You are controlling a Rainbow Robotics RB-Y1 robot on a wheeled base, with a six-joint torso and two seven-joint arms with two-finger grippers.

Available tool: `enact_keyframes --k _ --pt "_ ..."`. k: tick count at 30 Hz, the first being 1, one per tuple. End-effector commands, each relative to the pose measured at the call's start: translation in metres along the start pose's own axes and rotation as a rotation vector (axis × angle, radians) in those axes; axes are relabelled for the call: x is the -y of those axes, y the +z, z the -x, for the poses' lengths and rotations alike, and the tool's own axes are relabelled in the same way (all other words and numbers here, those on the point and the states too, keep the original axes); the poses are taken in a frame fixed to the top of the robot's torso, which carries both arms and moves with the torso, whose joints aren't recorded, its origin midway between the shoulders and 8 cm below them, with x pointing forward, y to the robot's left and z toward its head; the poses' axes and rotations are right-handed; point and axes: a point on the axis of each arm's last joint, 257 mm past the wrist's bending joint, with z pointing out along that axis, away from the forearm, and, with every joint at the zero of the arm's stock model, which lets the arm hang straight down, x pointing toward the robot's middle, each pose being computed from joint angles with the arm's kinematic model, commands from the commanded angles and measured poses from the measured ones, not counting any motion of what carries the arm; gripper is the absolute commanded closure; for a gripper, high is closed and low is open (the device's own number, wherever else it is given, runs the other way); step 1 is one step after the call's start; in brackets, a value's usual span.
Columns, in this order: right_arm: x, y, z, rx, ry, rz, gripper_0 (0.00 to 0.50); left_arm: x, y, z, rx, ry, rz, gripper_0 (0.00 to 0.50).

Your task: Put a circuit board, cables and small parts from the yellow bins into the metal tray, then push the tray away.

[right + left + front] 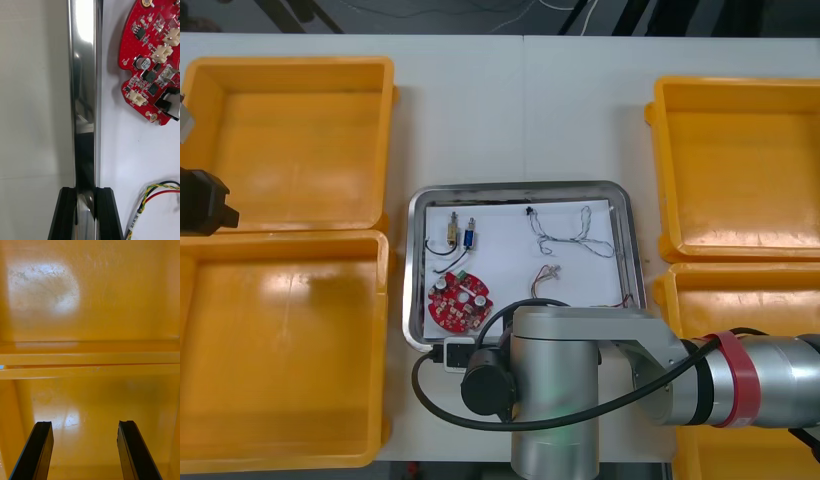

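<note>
Where the right arm [580, 380] crosses the bottom centre of the front view, it hides the near rim of the metal tray [632, 240]. In the right wrist view, the right gripper [85, 195] is clamped on that shiny rim. Its black fingers [65, 213] stand apart only by the rim's thickness, one outside over the table [520, 110] and one inside over the tray's white floor. A red and yellow cable [155, 191] lies just beside the inner finger. Farther past the fingers, the round red circuit board [153, 63] lies flat on the white floor, near the rim but apart from it.

In the front view the board sits in the tray's lower left. Above it in the frame is a short black cable [442, 262], then two small metal parts [460, 233] side by side. A twisted blue and white cable [570, 235] sprawls across the tray's upper right.

Yellow bins [290, 350] stand in pairs at the left and right edges of the frame, with the tray between them. The left gripper [85, 427] is at the frame's left edge, over the left bins near where they meet. Its fingers are spread wide and hold nothing, and the two bins' adjoining rims run across beyond the fingertips.
</note>
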Motion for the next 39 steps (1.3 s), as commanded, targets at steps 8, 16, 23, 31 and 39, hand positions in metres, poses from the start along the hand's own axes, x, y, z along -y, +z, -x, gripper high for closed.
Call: enact_keyframes --k 8,16,23,31,39 --pt "0.045 -0.009 -0.004 -0.006 -0.044 -0.106 0.5 -0.001 -0.006 -0.002 0.017 0.067 -0.004 0.0" --pt "0.067 -0.01 -0.008 -0.028 -0.053 -0.147 0.5 -0.001 -0.006 -0.002 0.017 0.067 -0.004 0.0" --pt "0.093 -0.004 -0.007 -0.055 -0.042 -0.185 0.5 -0.001 -0.006 -0.002 0.017 0.067 -0.004 0.0" --pt "0.115 -0.001 -0.006 -0.055 -0.042 -0.232 0.5 -0.001 -0.006 -0.002 0.017 0.067 -0.004 0.0" --pt "0.137 -0.002 0.003 -0.038 -0.053 -0.269 0.5 -0.001 -0.006 -0.002 0.017 0.067 -0.004 0.0"
